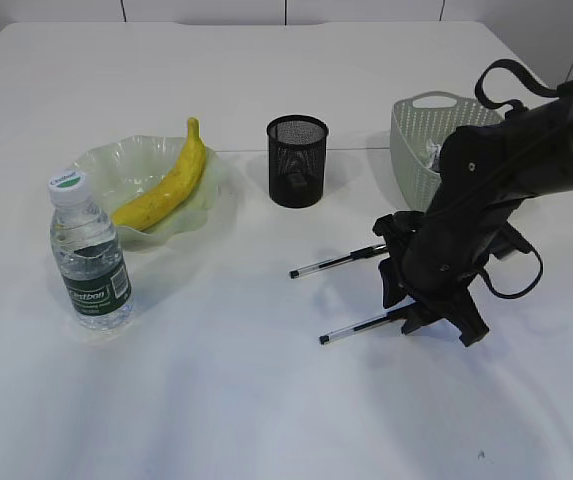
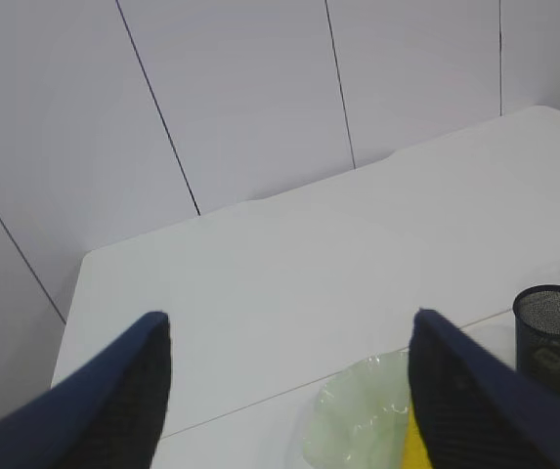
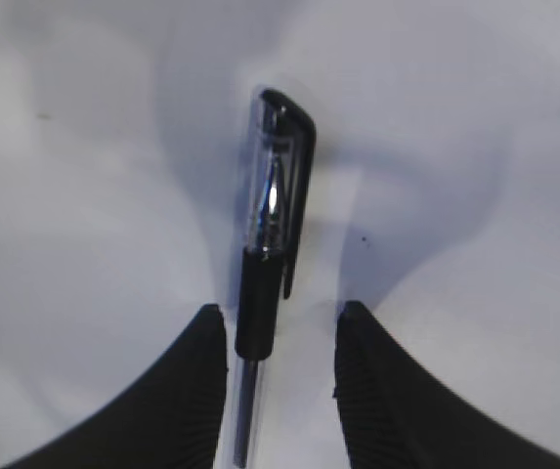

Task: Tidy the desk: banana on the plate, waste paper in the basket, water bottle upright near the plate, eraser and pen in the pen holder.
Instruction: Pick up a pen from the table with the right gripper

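Two pens lie right of centre; the right gripper [image 1: 444, 325] straddles the lower pen [image 3: 270, 283], jaws spread beside it. Left gripper [image 2: 289, 337] hangs spread wide. Banana [image 1: 166, 185] rests on the plate [image 1: 101, 160] at left; bottle [image 1: 88, 255] upright beside it.

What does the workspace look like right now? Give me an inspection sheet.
Surface: white table, bare in front.
Job's things: banana on plate; bottle upright beside plate; pen holder with dark item inside; basket at right; two pens on the table.
Clutter: nothing seen.
Grippers: right gripper straddling a pen, not clamped; left gripper open, raised, empty.
Cables: black loop on right arm.
Surroundings: white panelled wall.
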You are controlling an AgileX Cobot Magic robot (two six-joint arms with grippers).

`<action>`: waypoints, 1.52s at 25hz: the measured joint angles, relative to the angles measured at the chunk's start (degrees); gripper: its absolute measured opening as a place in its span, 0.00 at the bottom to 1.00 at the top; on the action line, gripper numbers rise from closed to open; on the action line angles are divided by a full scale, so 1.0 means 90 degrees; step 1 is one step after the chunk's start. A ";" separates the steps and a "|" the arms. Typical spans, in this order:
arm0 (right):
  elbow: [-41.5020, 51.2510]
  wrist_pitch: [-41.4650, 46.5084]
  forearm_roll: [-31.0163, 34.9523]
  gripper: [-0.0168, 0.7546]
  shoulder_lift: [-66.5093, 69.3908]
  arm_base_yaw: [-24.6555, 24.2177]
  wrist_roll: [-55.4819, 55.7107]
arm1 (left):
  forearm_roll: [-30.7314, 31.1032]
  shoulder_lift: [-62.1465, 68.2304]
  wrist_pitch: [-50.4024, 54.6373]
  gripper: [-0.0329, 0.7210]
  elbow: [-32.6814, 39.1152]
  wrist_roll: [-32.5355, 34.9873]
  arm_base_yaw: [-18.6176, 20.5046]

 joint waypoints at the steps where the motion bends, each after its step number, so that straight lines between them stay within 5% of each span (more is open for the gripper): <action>1: 0.0000 0.0000 -0.0064 0.39 0.0000 0.0000 0.0090 | 0.0017 0.0000 0.0000 0.76 0.0000 0.0000 0.0000; 26: -0.0015 0.0005 -0.0898 0.39 0.0077 0.0000 0.0929 | 0.0047 0.0000 0.0033 0.76 0.0000 0.0000 0.0000; 38: -0.1119 0.0961 -0.0913 0.39 0.0514 0.0000 0.0753 | 0.0047 0.0000 0.0059 0.76 0.0000 0.0000 0.0000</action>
